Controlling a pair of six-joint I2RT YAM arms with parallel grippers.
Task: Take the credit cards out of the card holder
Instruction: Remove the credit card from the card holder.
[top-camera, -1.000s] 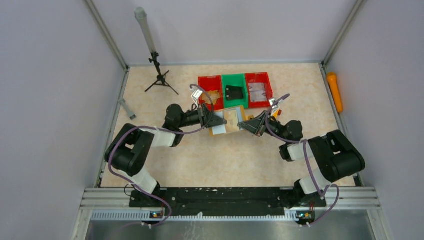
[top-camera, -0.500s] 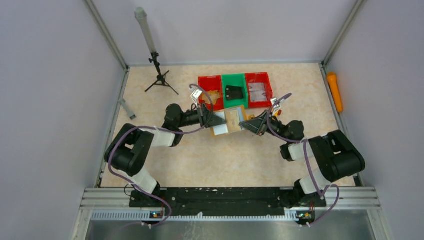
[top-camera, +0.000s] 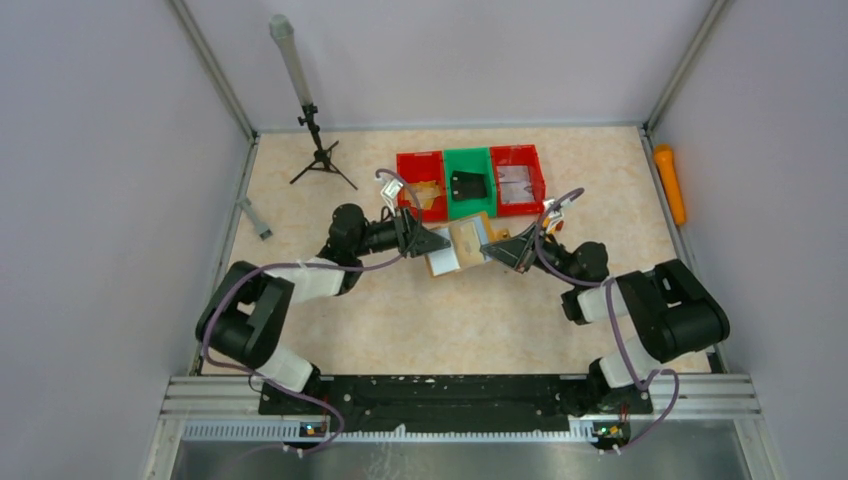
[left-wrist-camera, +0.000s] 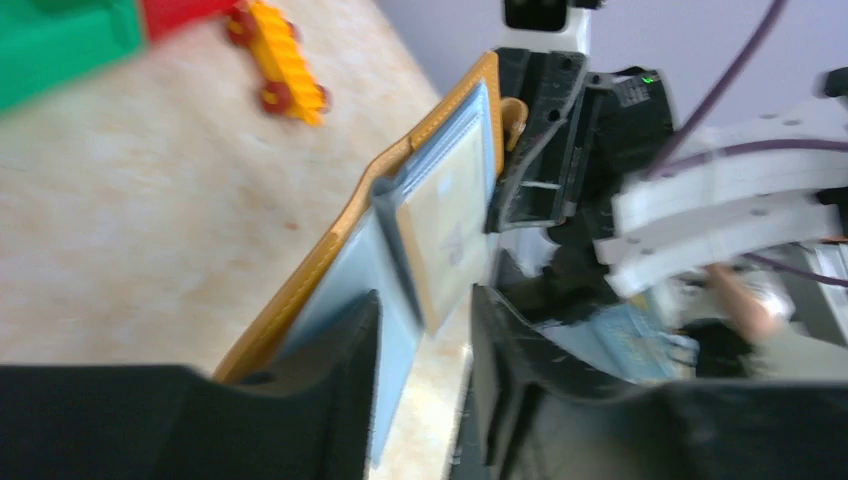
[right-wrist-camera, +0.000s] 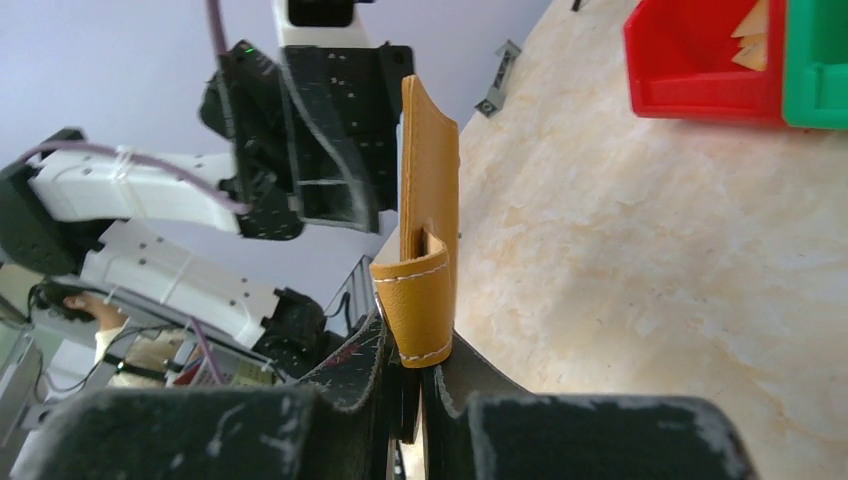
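A beige marbled table (top-camera: 480, 320) with grey walls around it fills the overhead view, and a row of red and green bins (top-camera: 467, 151) stands at its far side. Just in front of the bins, we see the card holder (top-camera: 465, 243) held up off the surface between the two arms. The right gripper (right-wrist-camera: 405, 370) pinches its mustard-brown edge by the little tab and stands it on end. The left gripper (left-wrist-camera: 425, 330) faces the open inside with its jaws parted. The near edge of the grey lining lies between them, but we see nothing gripped. We judge the step in hand to be pulling out a card (left-wrist-camera: 450, 215), a pale tan one sitting in a shiny sleeve. The next move calls for the left fingers to close on that card's edge alone, not the sleeve, and slide it out while the right holds firm. The holder looks soft and pliant, and its lining looks slick.
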